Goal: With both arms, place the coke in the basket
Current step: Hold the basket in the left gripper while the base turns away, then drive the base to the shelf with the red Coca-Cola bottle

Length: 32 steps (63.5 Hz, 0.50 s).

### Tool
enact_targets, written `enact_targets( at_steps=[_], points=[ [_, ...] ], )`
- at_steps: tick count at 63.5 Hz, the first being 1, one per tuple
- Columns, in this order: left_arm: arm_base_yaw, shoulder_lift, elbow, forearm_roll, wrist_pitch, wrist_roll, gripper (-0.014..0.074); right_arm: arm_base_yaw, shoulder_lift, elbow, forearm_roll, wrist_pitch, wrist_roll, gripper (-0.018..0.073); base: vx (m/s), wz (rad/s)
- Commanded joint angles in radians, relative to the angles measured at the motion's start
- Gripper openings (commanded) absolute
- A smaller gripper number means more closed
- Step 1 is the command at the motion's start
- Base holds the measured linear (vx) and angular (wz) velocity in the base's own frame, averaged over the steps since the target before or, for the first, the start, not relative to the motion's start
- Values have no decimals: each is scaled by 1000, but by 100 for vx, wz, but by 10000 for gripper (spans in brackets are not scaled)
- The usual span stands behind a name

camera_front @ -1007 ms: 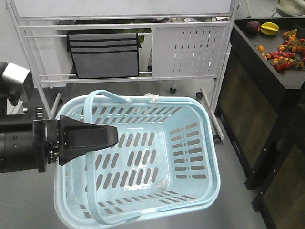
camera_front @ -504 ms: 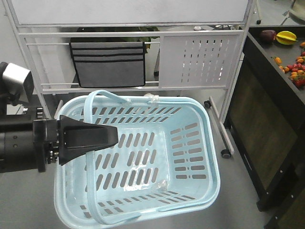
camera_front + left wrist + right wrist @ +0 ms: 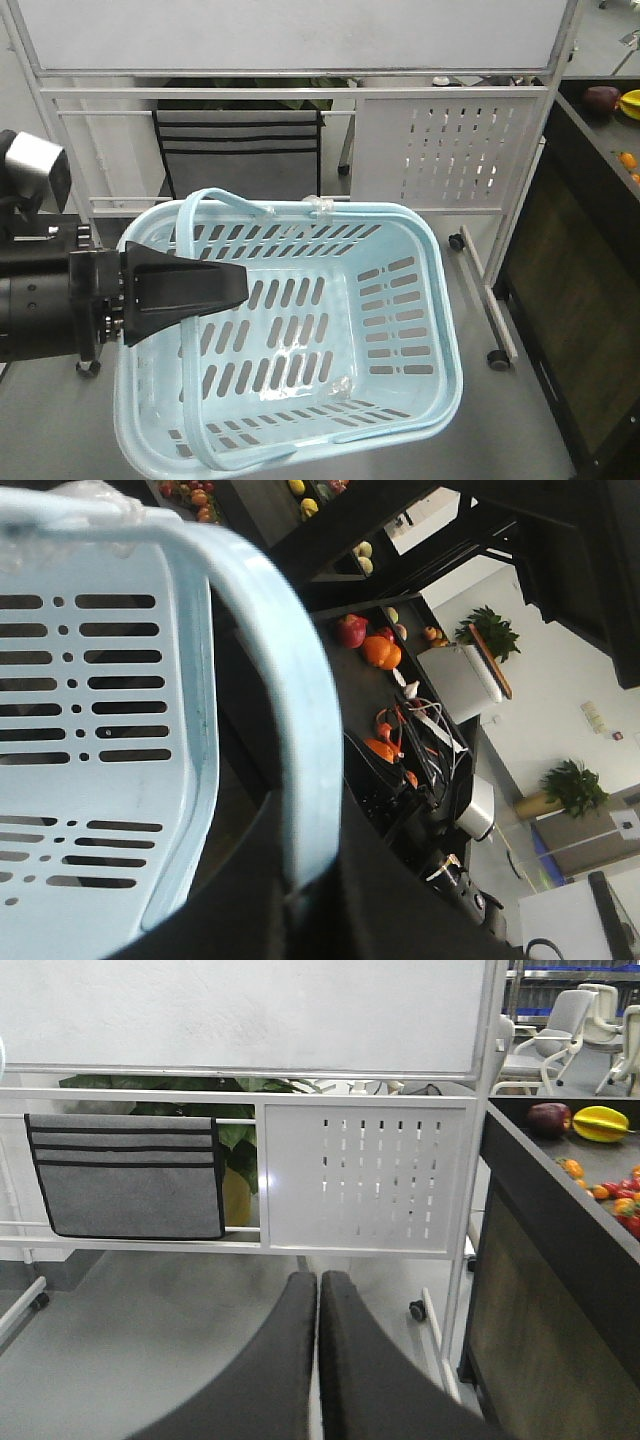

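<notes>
Left end effector (image 3: 238, 286) grips the basket (image 3: 380, 211) by its handle, reaching over its rim

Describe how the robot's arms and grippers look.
The left arm is a thick black cylinder with a silver-grey camera block above it. The left gripper is a tapered matte-black wedge. The right gripper has two smooth, curved black fingers. No markings are visible.

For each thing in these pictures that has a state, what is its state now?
basket, empty, its handle clamped by the left gripper.
left gripper, jaws shut on the basket handle.
right gripper, jaws shut, holding nothing.
grey pocket organiser, hanging on the white stand.
coke, not in view.
</notes>
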Motion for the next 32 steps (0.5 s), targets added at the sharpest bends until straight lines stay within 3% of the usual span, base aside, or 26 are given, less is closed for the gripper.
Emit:
enact_targets(
  at_steps=[1, 32],
  points=[
    [-4, -22, -22, -90, 16, 8, -6, -3, -18, 11, -9, -77, -7, -5, 23, 11],
    [-4, -22, -22, -90, 16, 8, -6, -3, -18, 11, -9, -77, -7, -5, 21, 23]
  ],
)
